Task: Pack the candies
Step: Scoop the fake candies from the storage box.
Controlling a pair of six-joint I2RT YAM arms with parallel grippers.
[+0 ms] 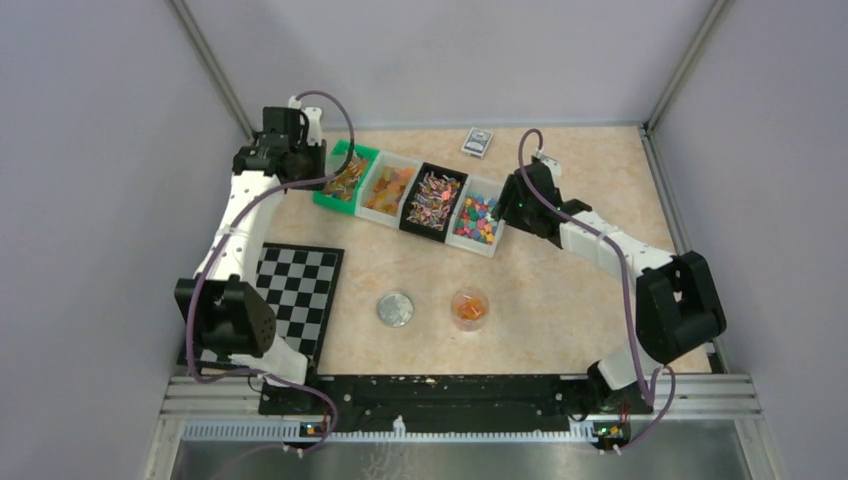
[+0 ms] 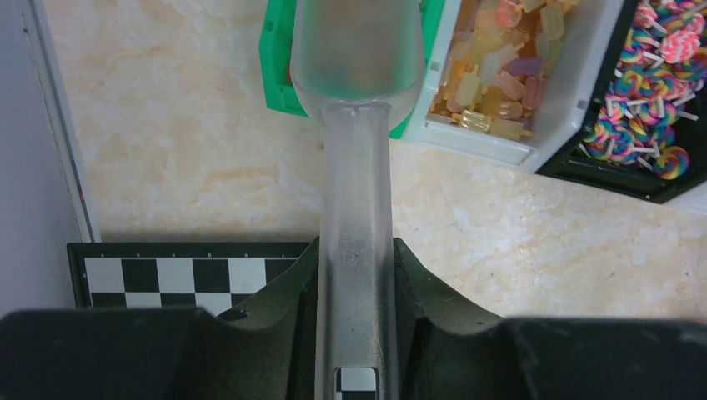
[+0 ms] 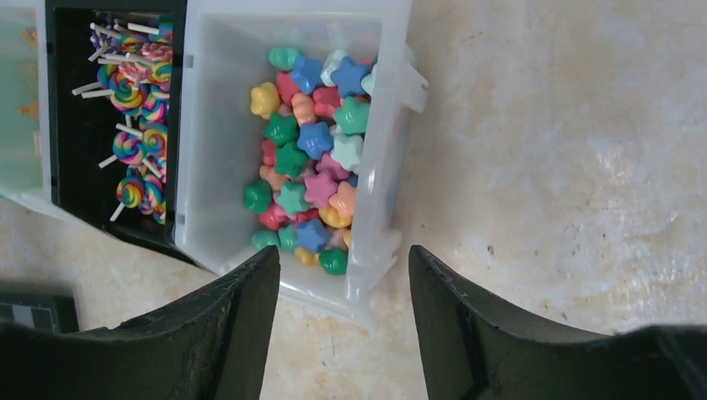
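A robotics lab cell: 2 arms (image 1: 238,228) bolted to a metal rail (image 1: 450,393), grey walls (image 1: 90,150) and aluminium posts (image 1: 208,58) enclosing a marbled bench (image 1: 565,315).

A diagonal row of bins (image 1: 420,231) bars the upper middle of the top view. The left gripper (image 2: 357,258) with its scoop (image 2: 357,50) crowds the row's left end, and the right gripper (image 3: 343,260) straddles its right end. Below the row the table (image 1: 400,260) lies bare (a broad strip) down to the silver lid (image 1: 394,309) and clear cup (image 1: 469,308).
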